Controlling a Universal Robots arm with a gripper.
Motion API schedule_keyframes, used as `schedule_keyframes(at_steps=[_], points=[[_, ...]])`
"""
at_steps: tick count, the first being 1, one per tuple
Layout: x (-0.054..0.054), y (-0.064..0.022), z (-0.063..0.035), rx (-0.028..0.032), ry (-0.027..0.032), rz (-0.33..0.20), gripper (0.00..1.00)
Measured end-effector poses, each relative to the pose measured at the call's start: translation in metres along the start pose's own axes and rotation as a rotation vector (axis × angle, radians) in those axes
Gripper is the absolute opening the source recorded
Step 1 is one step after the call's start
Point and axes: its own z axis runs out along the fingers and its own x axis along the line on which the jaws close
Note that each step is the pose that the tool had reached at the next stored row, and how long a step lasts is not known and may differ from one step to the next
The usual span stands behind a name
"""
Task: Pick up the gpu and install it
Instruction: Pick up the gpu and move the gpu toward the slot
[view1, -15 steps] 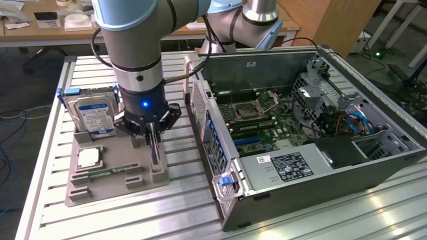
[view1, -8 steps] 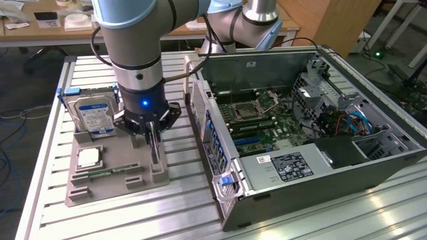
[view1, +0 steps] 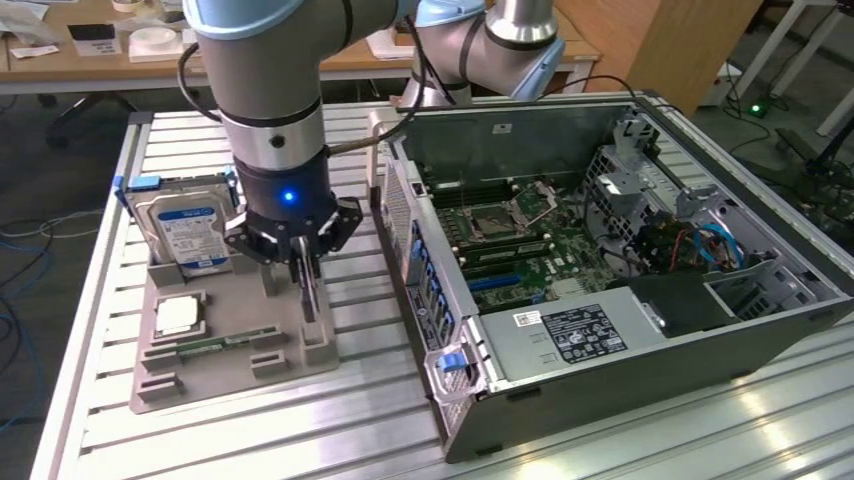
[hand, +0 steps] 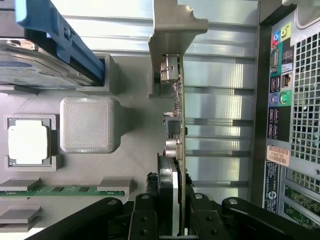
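Observation:
The gpu is a thin dark card standing on edge at the right side of the grey holder tray. My gripper comes straight down onto it. In the wrist view the gpu shows edge-on, its silvery bracket at the far end by a tray post. My gripper has a black finger on each face of the card and is shut on it. Whether the card is clear of its slot I cannot tell.
The tray also holds a hard drive in a blue frame, a square processor chip and a green memory stick. The open computer case lies to the exterior view's right, its rear port panel close to the card.

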Motion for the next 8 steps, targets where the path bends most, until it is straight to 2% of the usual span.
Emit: schedule_keyframes(at_steps=[8], points=[[-0.0003, 0.0004, -0.0082, -0.0001, 0.0, 0.0, 0.28]])
